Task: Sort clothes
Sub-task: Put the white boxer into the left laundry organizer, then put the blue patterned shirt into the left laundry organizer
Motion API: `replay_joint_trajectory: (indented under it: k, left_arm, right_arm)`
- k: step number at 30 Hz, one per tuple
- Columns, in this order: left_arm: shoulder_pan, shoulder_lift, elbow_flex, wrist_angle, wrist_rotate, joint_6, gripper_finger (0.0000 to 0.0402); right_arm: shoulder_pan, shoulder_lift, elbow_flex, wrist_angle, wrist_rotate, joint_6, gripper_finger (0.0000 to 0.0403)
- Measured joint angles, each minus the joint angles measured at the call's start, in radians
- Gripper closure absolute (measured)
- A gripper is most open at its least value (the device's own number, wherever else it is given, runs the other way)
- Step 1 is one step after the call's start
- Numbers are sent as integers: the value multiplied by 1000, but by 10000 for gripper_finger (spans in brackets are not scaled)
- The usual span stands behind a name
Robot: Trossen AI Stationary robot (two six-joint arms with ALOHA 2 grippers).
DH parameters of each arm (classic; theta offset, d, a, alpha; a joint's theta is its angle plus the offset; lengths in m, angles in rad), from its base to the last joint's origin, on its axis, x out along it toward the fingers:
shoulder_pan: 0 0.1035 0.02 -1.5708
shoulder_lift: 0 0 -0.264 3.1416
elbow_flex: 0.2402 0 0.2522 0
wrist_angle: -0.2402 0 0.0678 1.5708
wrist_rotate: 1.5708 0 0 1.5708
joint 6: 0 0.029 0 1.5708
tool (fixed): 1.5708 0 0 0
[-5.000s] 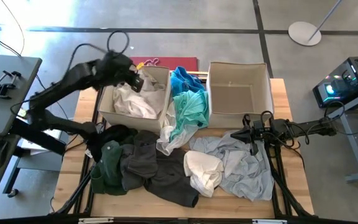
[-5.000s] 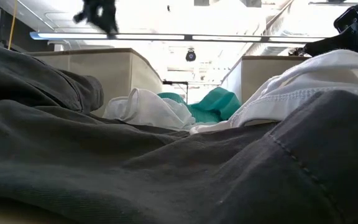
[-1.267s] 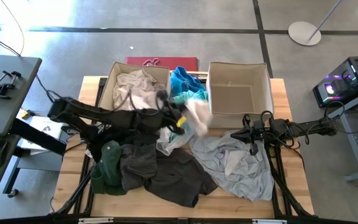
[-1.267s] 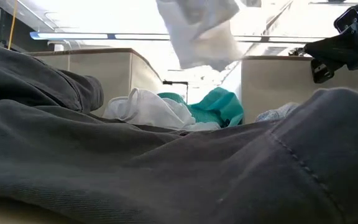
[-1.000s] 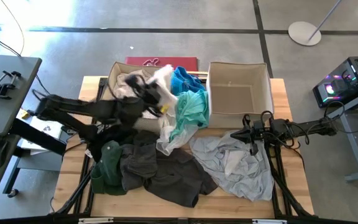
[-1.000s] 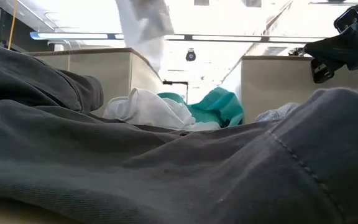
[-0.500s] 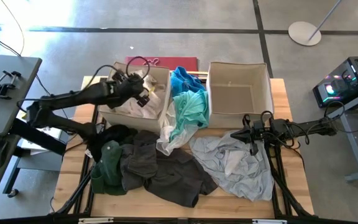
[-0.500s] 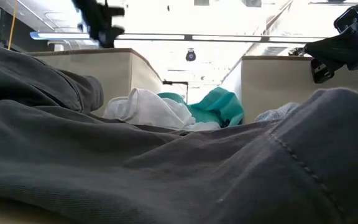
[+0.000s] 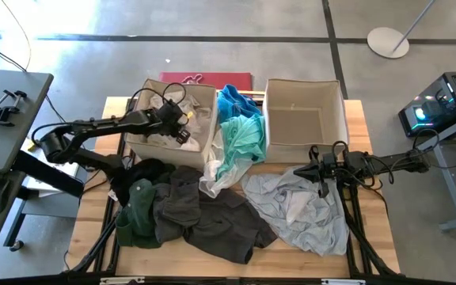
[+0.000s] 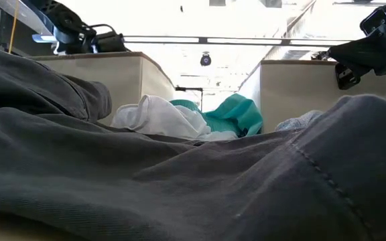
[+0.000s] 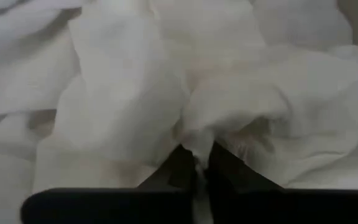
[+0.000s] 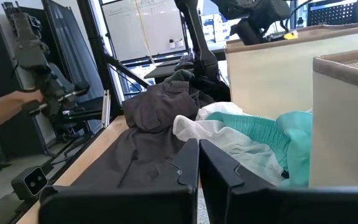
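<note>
Down inside the left beige bin [image 9: 133,136], the left gripper [image 9: 182,131] rests on a heap of white garments [image 11: 166,93]; its dark fingers [image 11: 182,168] stand nearly together with a tuft of white cloth between the tips, though whether they grip it or are letting go I cannot tell; the right gripper [image 9: 321,176] waits shut and empty above the pale grey garment [image 9: 299,210], near the front of the right beige bin [image 9: 340,119].

Sorting looks to be at an early stage; the left bin holds whites, while the right bin appears bare; on the table lie a teal garment [image 9: 240,142], a bright blue one [image 9: 232,101], a white piece [image 9: 216,178] beside them, the charcoal clothes [image 9: 204,222], a dark green garment [image 9: 138,210] and a black one [image 9: 145,170]; most of the pile is left.

A second or so ago the left gripper carried a white garment through the air over the table's middle; that garment is now in the left bin, and the arm has lowered into it; the right arm has not moved.
</note>
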Motion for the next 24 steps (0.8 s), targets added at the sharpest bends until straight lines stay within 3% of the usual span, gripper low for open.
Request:
replay_joint_trajectory:
  k: [7, 13, 19, 24]
  left_arm:
    - [26, -42, 97, -14, 145, 24, 278]
    - [2, -101, 204, -21, 208, 25, 198]
    - [-55, -187, 254, 8, 203, 23, 179]
    - [-201, -256, 233, 109, 148, 54, 183]
  right_arm:
    - [0, 0, 0, 0, 0, 0, 402]
    - [0, 0, 0, 0, 0, 0, 402]
    - [0, 0, 0, 0, 0, 0, 402]
    - [0, 0, 0, 0, 0, 0, 402]
